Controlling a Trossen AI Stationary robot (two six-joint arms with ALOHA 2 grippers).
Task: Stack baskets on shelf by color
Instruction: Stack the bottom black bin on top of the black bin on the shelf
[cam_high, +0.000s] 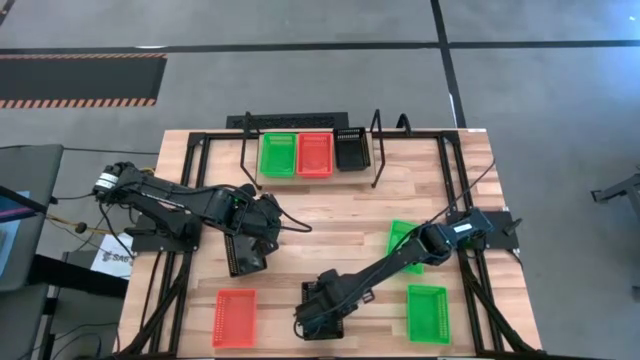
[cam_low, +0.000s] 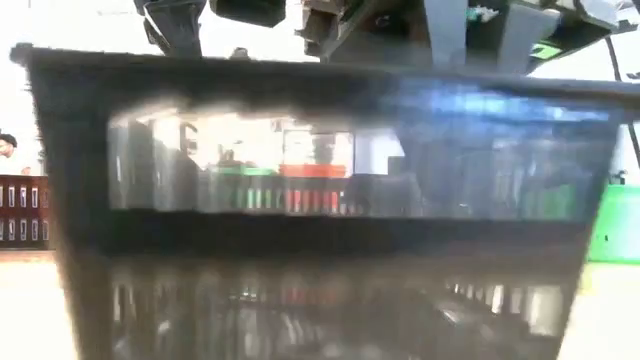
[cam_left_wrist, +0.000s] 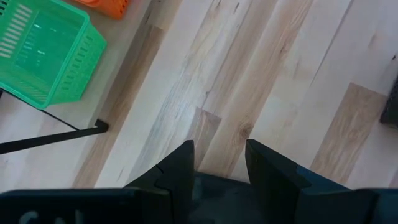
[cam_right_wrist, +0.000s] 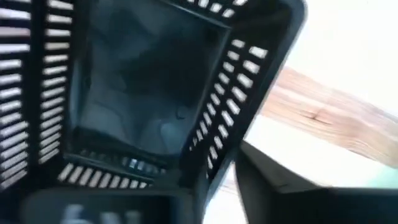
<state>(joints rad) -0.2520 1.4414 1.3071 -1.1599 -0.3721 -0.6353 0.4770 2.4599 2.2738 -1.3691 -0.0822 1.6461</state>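
While right gripper (cam_high: 312, 322) straddles black basket (cam_right_wrist: 143, 93) wall, one finger (cam_right_wrist: 280, 186) outside; left gripper (cam_left_wrist: 219, 163) open, empty.

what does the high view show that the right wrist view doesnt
Only the high view shows the shelf holding a green, a red and a black basket, loose green and red baskets, and the left gripper. Only the right wrist view shows a black basket's slatted wall between the jaws. Both show the wooden table.
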